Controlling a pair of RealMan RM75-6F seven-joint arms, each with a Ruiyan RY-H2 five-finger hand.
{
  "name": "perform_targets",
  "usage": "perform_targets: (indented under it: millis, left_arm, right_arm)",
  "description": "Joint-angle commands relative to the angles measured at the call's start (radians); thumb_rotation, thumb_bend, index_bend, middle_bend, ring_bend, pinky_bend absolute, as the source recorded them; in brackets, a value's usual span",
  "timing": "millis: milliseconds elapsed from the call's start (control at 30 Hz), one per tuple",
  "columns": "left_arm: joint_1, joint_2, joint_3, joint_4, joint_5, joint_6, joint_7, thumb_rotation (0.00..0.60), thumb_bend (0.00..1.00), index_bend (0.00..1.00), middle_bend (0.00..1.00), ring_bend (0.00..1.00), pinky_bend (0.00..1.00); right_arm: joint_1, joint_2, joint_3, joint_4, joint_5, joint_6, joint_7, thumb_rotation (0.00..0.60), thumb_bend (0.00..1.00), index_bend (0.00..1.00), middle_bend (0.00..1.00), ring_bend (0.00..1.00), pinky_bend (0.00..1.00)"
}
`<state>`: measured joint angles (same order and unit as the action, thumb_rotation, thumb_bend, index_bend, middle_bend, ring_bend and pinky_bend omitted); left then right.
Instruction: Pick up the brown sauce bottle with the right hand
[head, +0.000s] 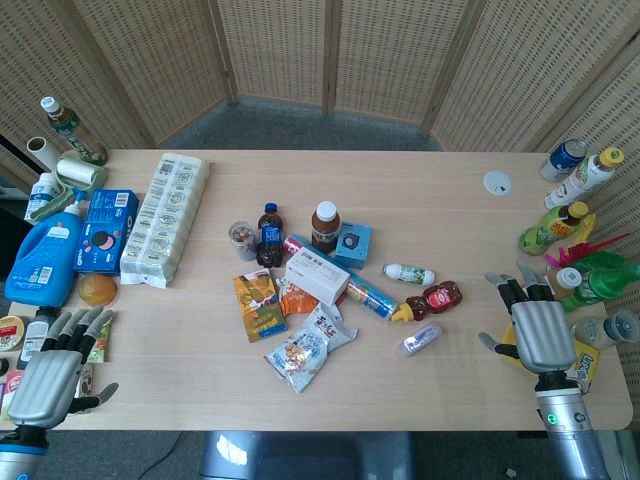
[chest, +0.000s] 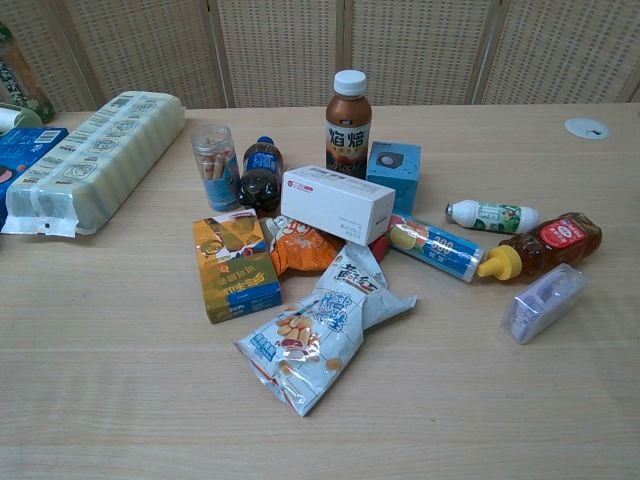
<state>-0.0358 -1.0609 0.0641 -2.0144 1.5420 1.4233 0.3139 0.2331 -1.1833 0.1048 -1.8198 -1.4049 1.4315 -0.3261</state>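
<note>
The brown sauce bottle (head: 432, 300) (chest: 545, 246) lies on its side right of the pile in the middle of the table, with a red label and its yellow cap pointing left. My right hand (head: 535, 330) rests palm down near the table's right front edge, well to the right of the bottle, fingers apart and holding nothing. At the front left corner my left hand (head: 55, 368) also lies empty with fingers spread. Neither hand shows in the chest view.
A small clear plastic case (head: 421, 338) (chest: 545, 302) lies just in front of the bottle, and a small white bottle (head: 409, 273) (chest: 492, 216) just behind it. A blue tube (chest: 435, 246) touches the yellow cap. Drink bottles (head: 590, 278) crowd the right edge beside my right hand.
</note>
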Motion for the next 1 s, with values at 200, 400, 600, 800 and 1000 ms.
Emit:
perform_targets:
  millis: [200,400,600,800,1000]
  left_arm:
    - [-0.009,-0.014,-0.001,-0.001,-0.008,-0.015,0.009,0.6,0.22,0.07,0.02,0.0,0.0]
    - [-0.004,-0.005,0.005,-0.004,0.016,0.002,0.006,0.6,0.22,0.07,0.02,0.0,0.0]
    - [-0.01,-0.003,0.003,-0.002,0.021,-0.003,-0.005,0.6,0.22,0.07,0.02,0.0,0.0]
    - [-0.019,-0.005,0.004,-0.003,0.022,-0.018,-0.004,0.6,0.22,0.07,0.02,0.0,0.0]
    - [-0.025,-0.012,0.001,-0.002,0.007,-0.029,0.002,0.6,0.22,0.07,0.02,0.0,0.0]
  right_arm:
    - [-0.012,0.0,-0.003,0.004,0.003,0.0,0.021,0.593,0.03,0.2,0.29,0.0,0.15]
    - [-0.002,0.012,0.0,0.009,-0.011,-0.02,0.044,0.594,0.03,0.18,0.28,0.0,0.15]
    - [0.054,-0.014,0.014,0.043,0.004,-0.114,0.069,0.594,0.02,0.15,0.23,0.0,0.15]
    - [0.138,-0.081,0.027,0.151,0.026,-0.248,0.109,0.6,0.03,0.12,0.18,0.0,0.15]
    - [0.219,-0.169,0.044,0.289,0.052,-0.358,0.157,0.6,0.03,0.1,0.17,0.0,0.15]
